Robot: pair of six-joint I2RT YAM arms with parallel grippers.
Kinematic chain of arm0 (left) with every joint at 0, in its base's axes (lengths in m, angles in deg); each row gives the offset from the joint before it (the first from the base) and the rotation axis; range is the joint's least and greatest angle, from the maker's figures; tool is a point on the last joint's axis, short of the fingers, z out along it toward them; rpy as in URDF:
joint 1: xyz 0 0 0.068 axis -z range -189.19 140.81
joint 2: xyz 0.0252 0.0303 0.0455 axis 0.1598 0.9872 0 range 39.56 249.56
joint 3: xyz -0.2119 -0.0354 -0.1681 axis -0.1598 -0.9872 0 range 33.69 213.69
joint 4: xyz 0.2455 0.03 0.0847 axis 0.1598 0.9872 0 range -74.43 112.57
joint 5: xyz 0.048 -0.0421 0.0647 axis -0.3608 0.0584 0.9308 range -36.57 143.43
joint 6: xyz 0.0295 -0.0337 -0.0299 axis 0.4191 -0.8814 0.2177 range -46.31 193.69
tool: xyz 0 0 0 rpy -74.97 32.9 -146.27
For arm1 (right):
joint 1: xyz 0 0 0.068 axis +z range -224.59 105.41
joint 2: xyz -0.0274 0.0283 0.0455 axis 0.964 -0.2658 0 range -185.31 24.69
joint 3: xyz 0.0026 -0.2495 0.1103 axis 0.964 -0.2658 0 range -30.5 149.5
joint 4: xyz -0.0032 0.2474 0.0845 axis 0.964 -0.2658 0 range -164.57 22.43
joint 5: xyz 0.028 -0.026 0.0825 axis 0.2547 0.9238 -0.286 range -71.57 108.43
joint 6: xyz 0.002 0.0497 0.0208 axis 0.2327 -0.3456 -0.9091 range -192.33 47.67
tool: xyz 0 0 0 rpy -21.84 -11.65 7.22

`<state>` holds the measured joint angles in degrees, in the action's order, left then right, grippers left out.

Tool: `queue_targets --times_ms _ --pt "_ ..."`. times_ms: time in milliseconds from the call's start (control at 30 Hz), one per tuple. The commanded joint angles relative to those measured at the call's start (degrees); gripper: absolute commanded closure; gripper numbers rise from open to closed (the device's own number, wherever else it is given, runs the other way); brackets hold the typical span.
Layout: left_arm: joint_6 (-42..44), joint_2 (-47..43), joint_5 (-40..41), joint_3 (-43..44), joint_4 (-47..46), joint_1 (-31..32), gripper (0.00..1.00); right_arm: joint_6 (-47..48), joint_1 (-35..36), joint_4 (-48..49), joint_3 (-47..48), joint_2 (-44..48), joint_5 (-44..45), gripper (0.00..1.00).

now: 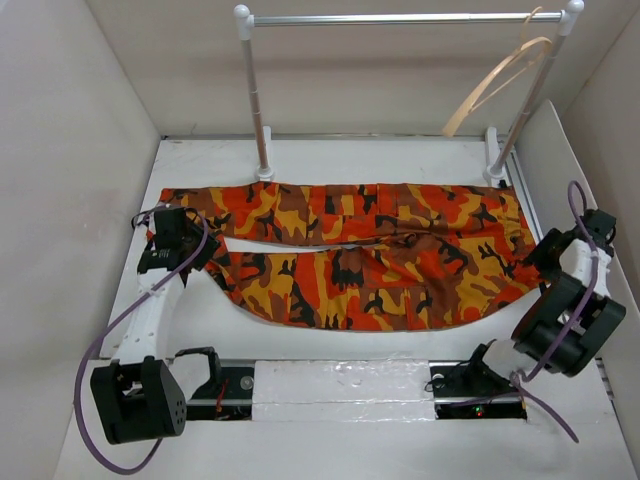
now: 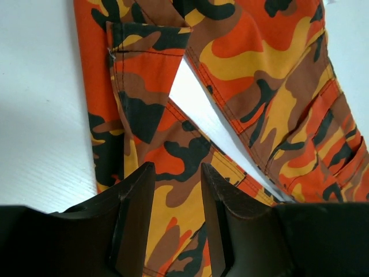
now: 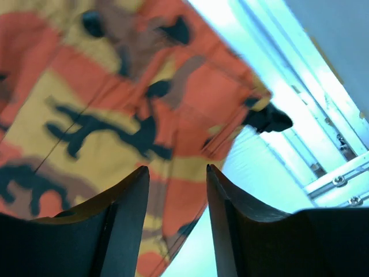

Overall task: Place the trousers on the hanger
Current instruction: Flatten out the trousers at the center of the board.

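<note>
No text, label, brand, number or sign can be read in any of the three views.
</note>
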<state>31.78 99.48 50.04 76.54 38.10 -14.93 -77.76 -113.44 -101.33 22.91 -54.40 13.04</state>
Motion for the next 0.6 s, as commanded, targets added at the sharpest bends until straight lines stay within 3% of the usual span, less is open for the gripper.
queue_targets --times_ms 0,100,300,433,533,567 --pt "-1.24 -0.77 0.14 -0.14 -2.05 -0.24 0.67 -1.6 -4.03 5.45 -0.5 -4.57 -3.39 0.49" --pt "-0.98 -3.05 1.11 -0.49 -2.05 -0.24 0.67 -0.46 -6.05 5.02 1.95 -10.63 -5.78 0.48" --pt "-0.01 -1.57 6.03 -0.14 -0.47 -0.24 0.67 -2.3 -8.34 5.63 -2.68 -9.51 -1.39 0.51" --pt "0.16 2.55 9.36 2.14 1.21 -0.24 0.67 -3.36 -9.05 9.32 -6.3 -10.2 -3.66 0.51" --pt "0.69 4.94 11.74 2.59 1.38 -0.85 0.65 -3.01 -9.05 9.24 -5.68 -11.52 -4.28 0.58" --pt "1.13 5.38 11.05 2.59 1.38 -1.99 0.65 -2.4 -9.05 9.06 -5.33 -11.44 -4.63 0.71"
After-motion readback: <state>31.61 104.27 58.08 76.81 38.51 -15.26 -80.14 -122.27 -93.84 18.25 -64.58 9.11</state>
